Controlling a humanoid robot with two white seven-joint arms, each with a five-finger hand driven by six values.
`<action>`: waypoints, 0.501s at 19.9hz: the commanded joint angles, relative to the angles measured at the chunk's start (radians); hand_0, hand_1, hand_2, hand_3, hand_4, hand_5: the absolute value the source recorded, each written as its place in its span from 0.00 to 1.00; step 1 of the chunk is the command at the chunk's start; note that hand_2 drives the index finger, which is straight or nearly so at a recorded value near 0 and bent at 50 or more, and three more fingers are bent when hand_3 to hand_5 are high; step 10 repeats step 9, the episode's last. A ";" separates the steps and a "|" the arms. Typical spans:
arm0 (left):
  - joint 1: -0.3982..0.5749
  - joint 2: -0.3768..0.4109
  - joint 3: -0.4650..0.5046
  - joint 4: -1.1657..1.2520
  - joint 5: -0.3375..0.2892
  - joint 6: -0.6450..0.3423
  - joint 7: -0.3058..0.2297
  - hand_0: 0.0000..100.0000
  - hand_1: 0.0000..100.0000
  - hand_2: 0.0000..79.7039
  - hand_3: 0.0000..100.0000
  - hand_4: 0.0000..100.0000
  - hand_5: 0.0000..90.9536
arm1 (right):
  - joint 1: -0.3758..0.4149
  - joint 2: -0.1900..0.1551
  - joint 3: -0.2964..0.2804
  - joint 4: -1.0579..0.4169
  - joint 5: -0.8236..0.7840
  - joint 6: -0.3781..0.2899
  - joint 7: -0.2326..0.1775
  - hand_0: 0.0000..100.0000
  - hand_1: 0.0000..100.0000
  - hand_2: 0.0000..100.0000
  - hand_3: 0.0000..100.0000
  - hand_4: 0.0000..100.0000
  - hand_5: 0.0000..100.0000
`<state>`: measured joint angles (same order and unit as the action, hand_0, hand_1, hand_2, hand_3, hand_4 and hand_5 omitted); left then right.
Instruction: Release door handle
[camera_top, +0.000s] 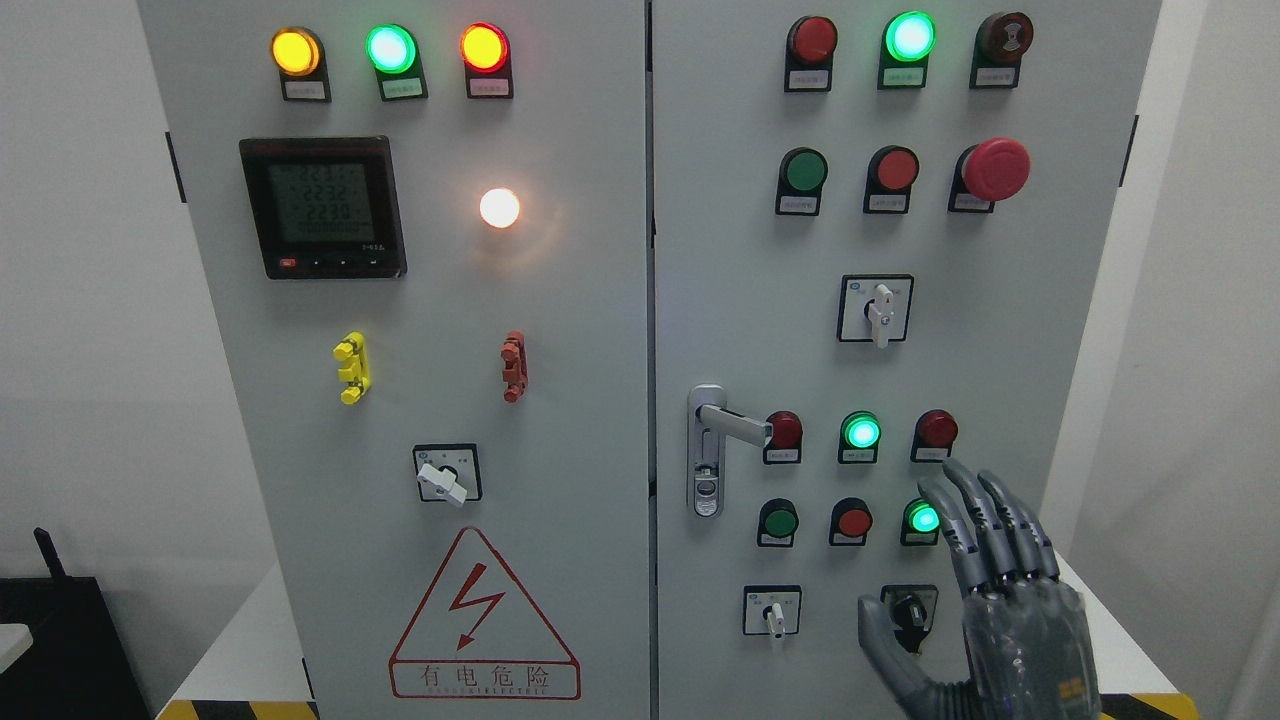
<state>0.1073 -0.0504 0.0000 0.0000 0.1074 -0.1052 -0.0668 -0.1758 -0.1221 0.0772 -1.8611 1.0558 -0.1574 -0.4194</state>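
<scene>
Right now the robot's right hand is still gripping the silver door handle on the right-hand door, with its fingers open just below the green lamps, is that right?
Not quite. The head view shows the right hand gripping nothing: it is clear of the silver door handle, which sits untouched to its left. The rest holds: the fingers are open, low on the right-hand door, by the green lamps.

A digital meter (322, 206) sits on the cabinet's left door (420, 500). Above the meter run three lit lamps: yellow (296, 52), green (390, 48), red (484, 47). Right of the meter glows a white lamp (499, 208). Below it hang a yellow clip (352, 368) and, further right, a red clip (514, 366). Lower still are a rotary switch (446, 474) and a red triangular electric-hazard sign (484, 618).
</scene>
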 joint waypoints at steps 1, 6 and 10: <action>0.000 0.000 -0.014 0.020 0.000 -0.001 -0.001 0.12 0.39 0.00 0.00 0.00 0.00 | 0.007 -0.016 -0.023 -0.020 -0.010 -0.001 0.001 0.43 0.28 0.01 0.00 0.00 0.00; 0.000 0.000 -0.014 0.020 0.000 -0.001 -0.001 0.12 0.39 0.00 0.00 0.00 0.00 | 0.004 -0.014 -0.023 -0.020 -0.026 0.001 0.002 0.43 0.28 0.02 0.01 0.00 0.00; 0.000 0.001 -0.014 0.020 0.000 -0.001 -0.001 0.12 0.39 0.00 0.00 0.00 0.00 | -0.001 -0.016 -0.023 -0.020 -0.030 0.001 0.004 0.42 0.28 0.02 0.01 0.00 0.00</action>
